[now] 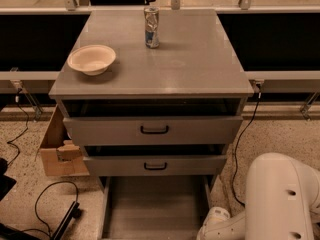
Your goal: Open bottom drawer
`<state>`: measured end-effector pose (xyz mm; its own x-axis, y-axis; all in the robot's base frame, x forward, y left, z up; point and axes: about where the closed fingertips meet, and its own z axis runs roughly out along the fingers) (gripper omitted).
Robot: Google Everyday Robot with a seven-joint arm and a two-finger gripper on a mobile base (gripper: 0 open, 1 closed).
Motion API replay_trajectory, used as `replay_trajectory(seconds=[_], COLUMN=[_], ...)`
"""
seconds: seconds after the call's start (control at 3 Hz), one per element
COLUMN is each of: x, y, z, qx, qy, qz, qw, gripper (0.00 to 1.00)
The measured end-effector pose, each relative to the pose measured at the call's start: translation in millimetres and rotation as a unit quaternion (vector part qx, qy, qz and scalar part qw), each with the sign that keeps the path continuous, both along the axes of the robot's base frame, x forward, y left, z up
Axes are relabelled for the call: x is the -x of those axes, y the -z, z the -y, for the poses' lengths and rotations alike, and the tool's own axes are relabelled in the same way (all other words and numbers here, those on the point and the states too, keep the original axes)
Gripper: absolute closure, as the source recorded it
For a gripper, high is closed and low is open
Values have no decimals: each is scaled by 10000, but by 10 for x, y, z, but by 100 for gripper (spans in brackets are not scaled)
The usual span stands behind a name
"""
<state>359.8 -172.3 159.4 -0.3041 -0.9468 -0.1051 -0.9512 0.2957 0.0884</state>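
Note:
The grey cabinet (pixel 155 74) has three drawers. The bottom drawer (pixel 155 206) is pulled far out, and its plain grey inside shows. Its front panel and handle are cut off by the lower edge of the camera view. The top drawer (pixel 200 130) and the middle drawer (pixel 195 165) each stand slightly out, and each has a black loop handle. Only my white arm (pixel 280 199) shows, at the lower right beside the bottom drawer. My gripper is out of view below the frame.
A beige bowl (pixel 91 59) and a drink can (pixel 151 27) stand on the cabinet top. An open cardboard box (pixel 57 151) sits on the floor to the left. Black cables (pixel 45 204) lie at the lower left, and a cable (pixel 239 149) hangs at the right.

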Motion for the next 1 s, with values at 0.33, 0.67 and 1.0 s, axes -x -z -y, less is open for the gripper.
replay_trajectory(seconds=[0.33,0.67,1.0], x=[12,15,-41], y=[7,7,-249], z=[-2,-3,45], qx=[-2,-7,-32], qy=[-1,-4,-96], qz=[-11,-10,94], qw=[10000,10000,9999], gripper=[0,0,0])
